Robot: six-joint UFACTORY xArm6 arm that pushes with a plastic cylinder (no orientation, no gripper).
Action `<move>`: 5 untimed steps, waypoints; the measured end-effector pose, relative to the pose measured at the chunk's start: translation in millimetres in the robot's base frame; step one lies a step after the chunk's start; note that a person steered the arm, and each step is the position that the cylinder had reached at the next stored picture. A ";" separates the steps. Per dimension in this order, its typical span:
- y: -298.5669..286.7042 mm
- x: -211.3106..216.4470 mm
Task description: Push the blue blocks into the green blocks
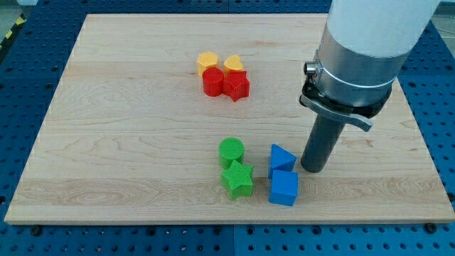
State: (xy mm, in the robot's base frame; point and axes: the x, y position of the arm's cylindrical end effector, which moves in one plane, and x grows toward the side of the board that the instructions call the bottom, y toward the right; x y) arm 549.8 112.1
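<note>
Two blue blocks lie near the view's bottom right of centre: a blue wedge-like block (281, 159) and a blue cube (284, 188) just below it, touching. Two green blocks sit to their left: a green cylinder (231, 151) and a green star (237, 179) below it, touching. A narrow gap separates the blue pair from the green pair. My tip (312, 169) rests on the board just right of the blue wedge-like block, close to it.
A cluster near the view's top centre holds a yellow block (207, 60), a second yellow block (232, 64), a red cylinder (212, 82) and a red star (236, 86). The wooden board (106, 142) lies on a blue perforated table.
</note>
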 end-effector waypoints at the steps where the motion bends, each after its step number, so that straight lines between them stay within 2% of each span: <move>1: -18.5 -12.2; 3: -18.9 -36.8; 4: 18.2 -6.1; 5: 18.0 -3.2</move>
